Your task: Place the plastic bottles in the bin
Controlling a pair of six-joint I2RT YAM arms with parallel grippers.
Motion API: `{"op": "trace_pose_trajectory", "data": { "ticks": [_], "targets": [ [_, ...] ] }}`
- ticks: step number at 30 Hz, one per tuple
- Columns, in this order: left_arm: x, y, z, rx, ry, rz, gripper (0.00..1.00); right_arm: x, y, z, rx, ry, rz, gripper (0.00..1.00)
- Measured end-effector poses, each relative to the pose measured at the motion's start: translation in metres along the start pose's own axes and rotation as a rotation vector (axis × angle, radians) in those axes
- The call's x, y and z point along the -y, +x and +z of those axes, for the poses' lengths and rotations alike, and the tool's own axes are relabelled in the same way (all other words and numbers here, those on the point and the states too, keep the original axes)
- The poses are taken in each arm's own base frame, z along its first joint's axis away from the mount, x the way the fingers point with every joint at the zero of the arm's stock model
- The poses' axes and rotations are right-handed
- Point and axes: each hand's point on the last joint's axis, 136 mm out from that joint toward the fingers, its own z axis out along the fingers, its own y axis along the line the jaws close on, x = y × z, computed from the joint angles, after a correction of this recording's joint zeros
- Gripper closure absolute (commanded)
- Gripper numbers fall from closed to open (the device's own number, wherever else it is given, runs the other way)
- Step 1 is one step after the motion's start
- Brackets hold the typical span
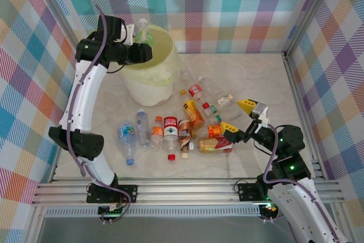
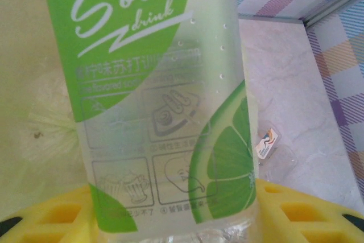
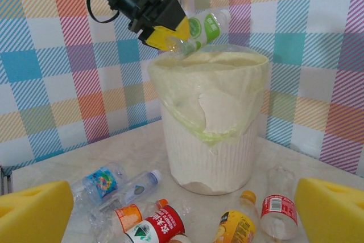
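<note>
Now your left gripper (image 3: 168, 33) clamps the green soda bottle (image 3: 203, 27) just above the bin (image 3: 216, 140) rim. Release off-centre and it may glance off and fall outside. Your right gripper (image 1: 238, 116) gapes empty beside the bottles (image 1: 170, 130) lying on the table (image 1: 256, 78).

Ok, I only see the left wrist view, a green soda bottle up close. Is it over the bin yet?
Observer: Yes, the left gripper holds the soda bottle tilted over the bin's rim.
Operator: And the right arm?
Observer: The right gripper is open and empty, raised high beside the bottles lying on the table.
Operator: How many remain?
Observer: About a dozen, in front of the bin.
</note>
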Motion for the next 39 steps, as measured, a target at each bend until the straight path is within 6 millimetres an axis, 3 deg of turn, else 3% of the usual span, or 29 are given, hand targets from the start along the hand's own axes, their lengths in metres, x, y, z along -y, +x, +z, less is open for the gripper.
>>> {"op": "trace_pose_trajectory", "data": {
  "ticks": [4, 12, 26, 36, 39],
  "targets": [
    [-0.008, -0.002, 0.016, -0.03, -0.021, -0.001, 0.47, 0.0, 0.001, 0.0, -0.003, 0.0, 0.002, 0.0],
    [-0.031, 0.014, 0.044, -0.133, -0.099, 0.025, 0.46, 0.001, 0.003, 0.0, -0.01, 0.006, 0.019, 0.0],
    [-0.056, 0.029, 0.081, -0.224, -0.17, 0.039, 0.4, 0.017, 0.02, 0.019, -0.129, 0.042, 0.24, 0.0],
    [-0.062, 0.031, 0.086, -0.233, -0.187, 0.035, 0.28, 0.053, 0.011, 0.013, -0.182, 0.297, 0.427, 0.0],
    [-0.062, 0.03, 0.086, -0.233, -0.187, 0.034, 0.26, 0.067, 0.017, 0.009, -0.204, 0.393, 0.495, 0.0]
  ]
}}
